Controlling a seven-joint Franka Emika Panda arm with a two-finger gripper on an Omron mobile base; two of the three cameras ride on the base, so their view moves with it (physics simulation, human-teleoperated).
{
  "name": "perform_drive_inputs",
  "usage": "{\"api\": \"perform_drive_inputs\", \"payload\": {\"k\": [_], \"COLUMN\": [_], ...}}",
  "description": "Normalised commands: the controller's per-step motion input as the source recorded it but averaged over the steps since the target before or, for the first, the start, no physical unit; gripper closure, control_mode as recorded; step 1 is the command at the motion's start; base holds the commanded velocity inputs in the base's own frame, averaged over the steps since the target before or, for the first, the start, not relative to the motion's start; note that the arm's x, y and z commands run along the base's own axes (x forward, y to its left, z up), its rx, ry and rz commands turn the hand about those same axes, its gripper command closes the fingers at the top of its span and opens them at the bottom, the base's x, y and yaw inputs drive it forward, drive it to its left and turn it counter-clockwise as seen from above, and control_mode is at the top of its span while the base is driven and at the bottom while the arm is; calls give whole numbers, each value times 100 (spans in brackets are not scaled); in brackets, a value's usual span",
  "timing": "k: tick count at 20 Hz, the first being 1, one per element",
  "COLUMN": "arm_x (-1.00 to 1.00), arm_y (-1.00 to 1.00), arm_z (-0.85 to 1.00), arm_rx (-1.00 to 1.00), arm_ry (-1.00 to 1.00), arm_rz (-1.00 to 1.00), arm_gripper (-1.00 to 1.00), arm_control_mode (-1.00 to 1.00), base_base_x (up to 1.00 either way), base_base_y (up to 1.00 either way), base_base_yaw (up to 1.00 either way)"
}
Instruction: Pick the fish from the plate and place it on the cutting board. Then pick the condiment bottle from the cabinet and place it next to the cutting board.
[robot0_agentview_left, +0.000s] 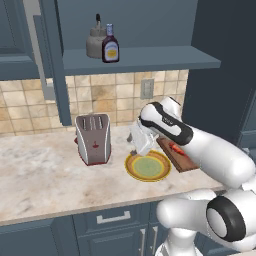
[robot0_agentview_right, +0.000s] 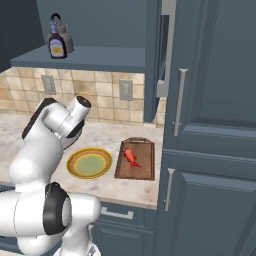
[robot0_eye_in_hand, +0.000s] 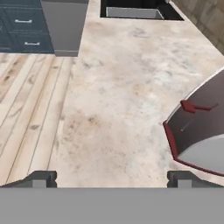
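The small red-orange fish lies on the dark brown cutting board, to the right of the plate. The yellow-rimmed plate with its pale green centre holds nothing. On the open shelf of the wall cabinet stands the dark condiment bottle. My gripper hovers over the plate's far left rim, beside the toaster. Its fingertips are wide apart: it is open, with nothing between them.
A silver and red toaster stands left of the plate, close to my hand. A grey kettle-like pot sits behind the bottle. A sink lies further along the marble counter. Tall cabinet doors rise right of the board.
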Motion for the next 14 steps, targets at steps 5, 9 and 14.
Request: {"api": "perform_drive_inputs", "payload": {"k": [5,9,14], "arm_x": [-17,-12,-7], "arm_y": [17,16,15], "arm_z": [32,31,32], "arm_rx": [9,10,8], "arm_ry": [-8,-10,-12], "arm_rz": [5,4,2], "arm_gripper": [-100,-100,-100], "arm_control_mode": [-100,-100,-100], "base_base_x": [0,0,0], "base_base_y": [0,0,0], "base_base_yaw": [0,0,0]}}
